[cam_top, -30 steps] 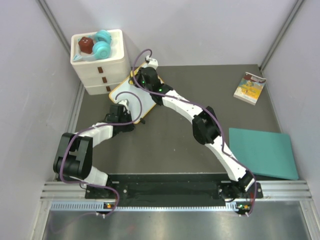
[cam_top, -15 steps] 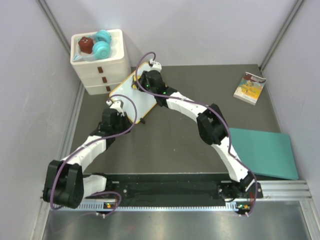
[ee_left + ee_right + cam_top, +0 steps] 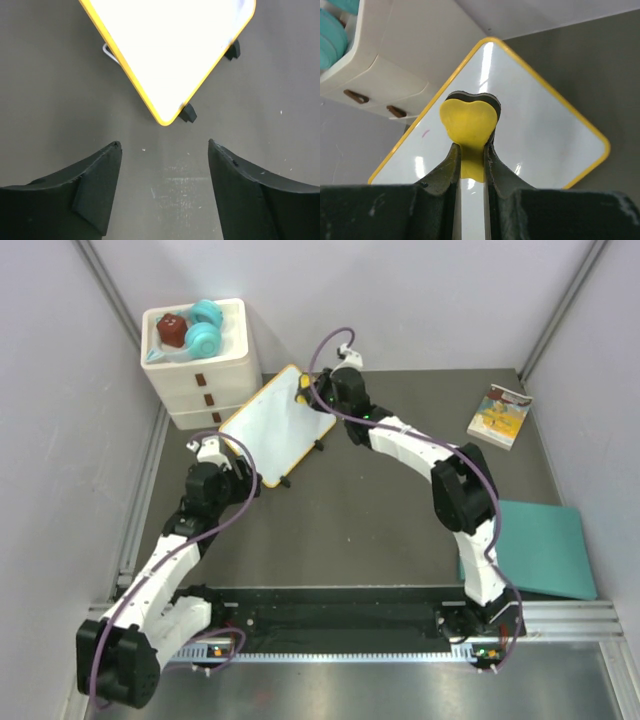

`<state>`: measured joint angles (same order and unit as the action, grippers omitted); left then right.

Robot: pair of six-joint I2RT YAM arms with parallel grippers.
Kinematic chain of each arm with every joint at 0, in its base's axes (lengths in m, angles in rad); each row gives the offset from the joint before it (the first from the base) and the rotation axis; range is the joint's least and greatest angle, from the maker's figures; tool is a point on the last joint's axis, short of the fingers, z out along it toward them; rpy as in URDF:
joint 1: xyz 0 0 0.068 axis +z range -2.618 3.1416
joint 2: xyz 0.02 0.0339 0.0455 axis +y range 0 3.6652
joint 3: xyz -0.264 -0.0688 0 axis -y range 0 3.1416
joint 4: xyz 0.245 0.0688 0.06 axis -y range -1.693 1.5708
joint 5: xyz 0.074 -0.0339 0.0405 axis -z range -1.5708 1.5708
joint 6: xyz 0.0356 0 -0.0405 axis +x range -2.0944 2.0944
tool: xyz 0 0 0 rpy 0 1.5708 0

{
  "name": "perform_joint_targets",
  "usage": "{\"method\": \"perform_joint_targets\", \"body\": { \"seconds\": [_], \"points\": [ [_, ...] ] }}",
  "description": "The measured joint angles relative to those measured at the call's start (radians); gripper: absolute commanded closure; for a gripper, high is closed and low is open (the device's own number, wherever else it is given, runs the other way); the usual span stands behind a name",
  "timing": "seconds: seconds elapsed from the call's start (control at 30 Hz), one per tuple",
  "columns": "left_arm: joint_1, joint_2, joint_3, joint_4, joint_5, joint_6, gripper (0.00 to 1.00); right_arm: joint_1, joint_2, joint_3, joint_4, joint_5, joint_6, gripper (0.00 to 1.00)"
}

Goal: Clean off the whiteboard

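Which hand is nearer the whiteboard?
Right. The right hand holds a yellow heart-shaped eraser over the whiteboard; the left hand hangs open just off one corner.

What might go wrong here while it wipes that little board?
1. The left gripper hangs open short of the whiteboard, so nothing steadies it. The board stands on small feet; a firm wipe might slide or tip it toward the drawer box.
2. The right gripper pinches the eraser by its narrow end only, so it might twist or slip out under pressure.
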<state>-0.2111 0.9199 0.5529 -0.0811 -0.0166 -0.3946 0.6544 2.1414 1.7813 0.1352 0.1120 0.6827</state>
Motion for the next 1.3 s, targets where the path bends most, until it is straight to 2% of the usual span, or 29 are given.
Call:
{"method": "perform_joint_targets", "body": {
  "seconds": [0.2, 0.37, 0.4, 0.6, 0.73, 0.83, 1.0, 1.3],
  "points": [
    [0.014, -0.025, -0.008, 0.007, -0.025, -0.04, 0.14, -0.109, -0.082, -0.127, 0.013, -0.03, 0.006, 1.0],
    [0.101, -0.025, -0.029, 0.02, 0.031, -0.067, 0.09, -0.168, -0.095, -0.165, -0.034, -0.058, -0.015, 1.0],
    [0.122, -0.025, -0.032, 0.02, 0.048, -0.071, 0.09, -0.172, -0.096, -0.165, -0.048, -0.063, -0.024, 0.98],
    [0.341, 0.0, -0.036, 0.036, 0.219, -0.097, 0.11, -0.185, -0.116, -0.19, -0.127, -0.103, -0.092, 0.98],
    [0.407, 0.057, -0.061, 0.137, 0.333, -0.143, 0.18, -0.2, -0.118, -0.191, -0.155, -0.154, -0.111, 0.98],
    [0.41, 0.106, -0.116, 0.263, 0.433, -0.185, 0.24, -0.213, -0.118, -0.191, -0.167, -0.187, -0.111, 0.98],
    [0.407, 0.156, -0.252, 0.488, 0.545, -0.262, 0.29, -0.219, -0.118, -0.191, -0.167, -0.219, -0.102, 0.98],
    [0.327, 0.172, -0.362, 0.681, 0.527, -0.322, 0.36, -0.219, -0.118, -0.191, -0.165, -0.257, -0.076, 0.98]
  ]
}}
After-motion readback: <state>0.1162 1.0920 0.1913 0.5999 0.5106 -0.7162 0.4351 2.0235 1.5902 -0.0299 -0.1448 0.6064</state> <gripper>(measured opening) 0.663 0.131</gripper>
